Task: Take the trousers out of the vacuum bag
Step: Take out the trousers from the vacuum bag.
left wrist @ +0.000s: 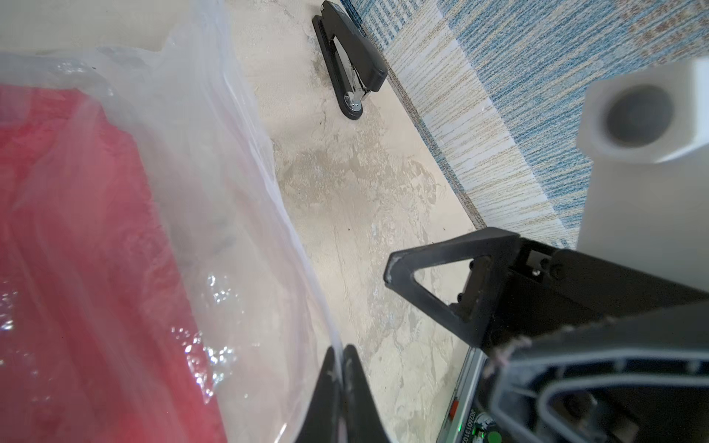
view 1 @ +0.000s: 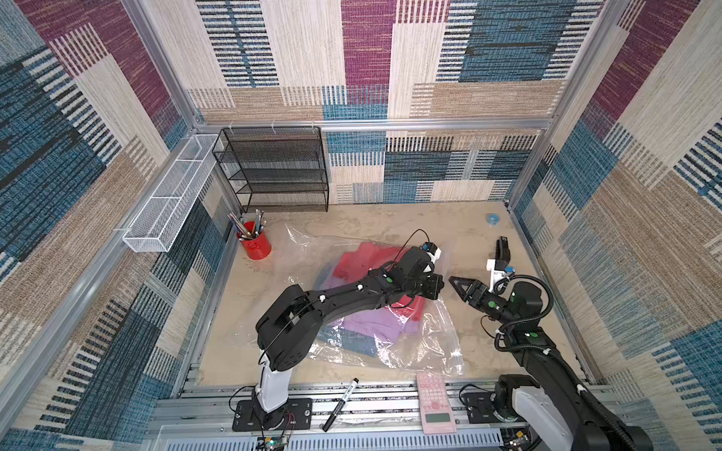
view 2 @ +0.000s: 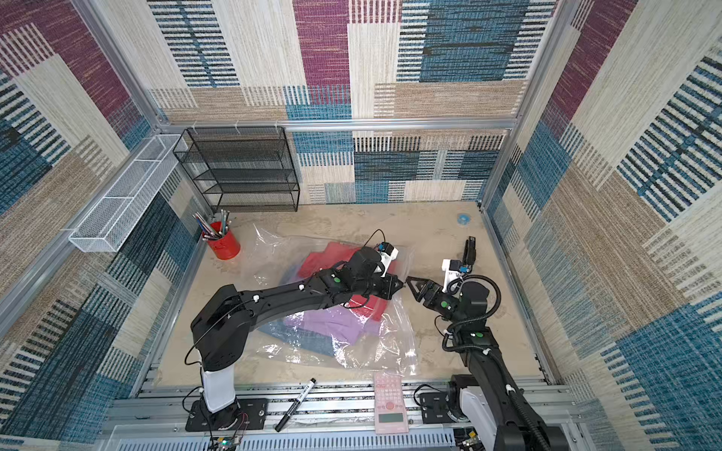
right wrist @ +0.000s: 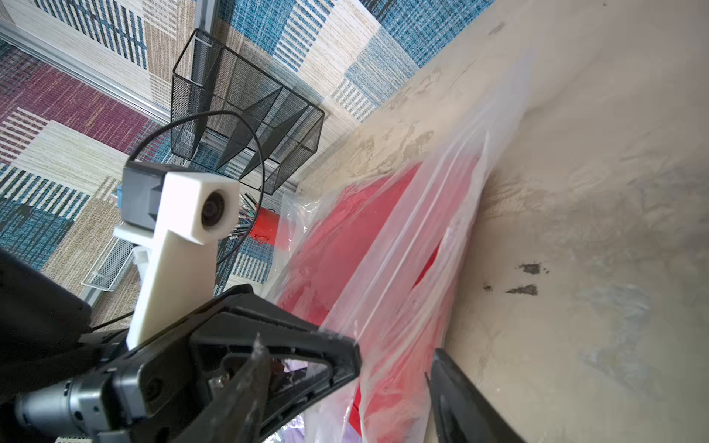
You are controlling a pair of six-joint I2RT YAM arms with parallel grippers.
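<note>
**All three trousers still bagged; only the bag's edge is in hand**

Nothing is out yet. The vacuum bag lies flat in the middle of the tabletop. The trousers all sit inside it under the clear film. The red pair is farthest back, the lilac pair is in front of it, and the denim pair is nearest the front rail.

The left fingers are pinched tight on a fold of film at the bag's edge on the side facing the right arm. The right fingers stand partly apart, almost tip to tip with the left ones, and grip nothing. In the right wrist view the zip strip runs between them. I cannot tell whether the zip is parted. By my reckoning the whole job is left: spread the mouth, then draw out each pair.

The biggest obstacle is the left arm, which lies across the bag and covers part of the red pair.

- A black mesh rack stands against the back wall, well apart from the bag.
- A white wire basket hangs on the side wall, also well apart.
- A red pen pot stands near the bag's far corner.
- A pink calculator lies at the bag's near edge.
- A black stapler lies just behind the right fingers.
- A black marker lies on the rail.
- A small blue roll sits in the far corner.
</note>
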